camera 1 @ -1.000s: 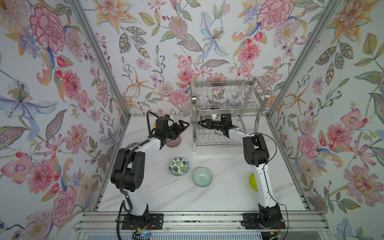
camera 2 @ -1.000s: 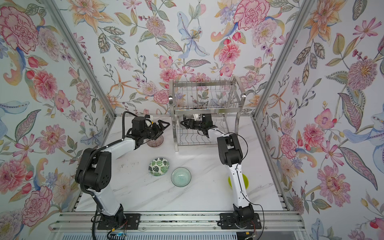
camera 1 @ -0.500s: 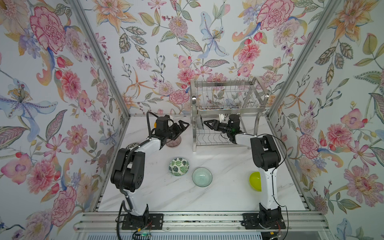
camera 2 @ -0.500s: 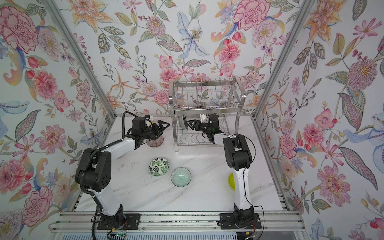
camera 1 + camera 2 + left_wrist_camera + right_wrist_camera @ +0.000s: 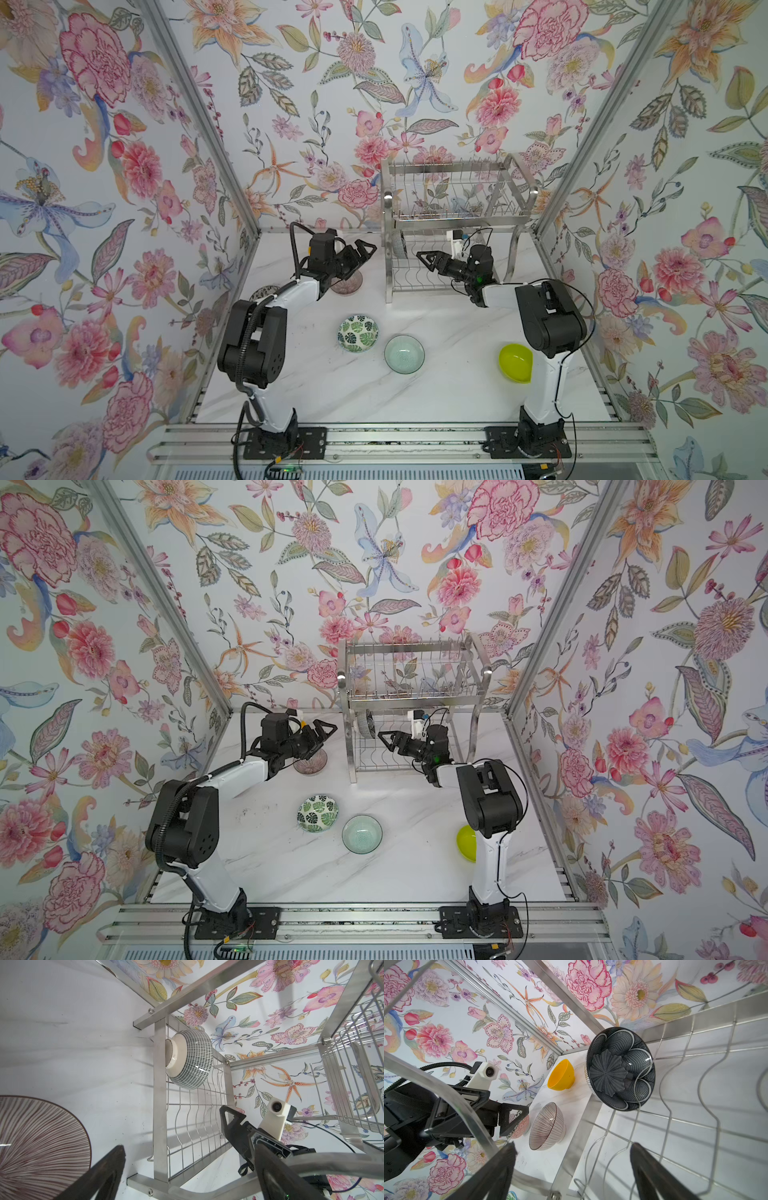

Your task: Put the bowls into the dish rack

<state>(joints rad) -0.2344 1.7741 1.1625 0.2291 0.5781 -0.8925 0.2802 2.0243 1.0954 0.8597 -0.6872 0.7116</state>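
My R tool [image 5: 571,1159] is spread wide and empty, reaching into the lower tier of the dish rack [image 5: 449,166]. The navy floral bowl [image 5: 620,1068] stands on edge btwn wires at the rack end nearest my L arm; it's dark and scalloped inside, white w/ black dashes outside. L tool [image 5: 365,255] is also apart, over the ribbed pinkish bowl [image 5: 347,284]. On the bench [image 5: 449,399]: leaf-print bowl [image 5: 358,333], pale green glass bowl [image 5: 404,354], lime-green bowl [image 5: 515,363].
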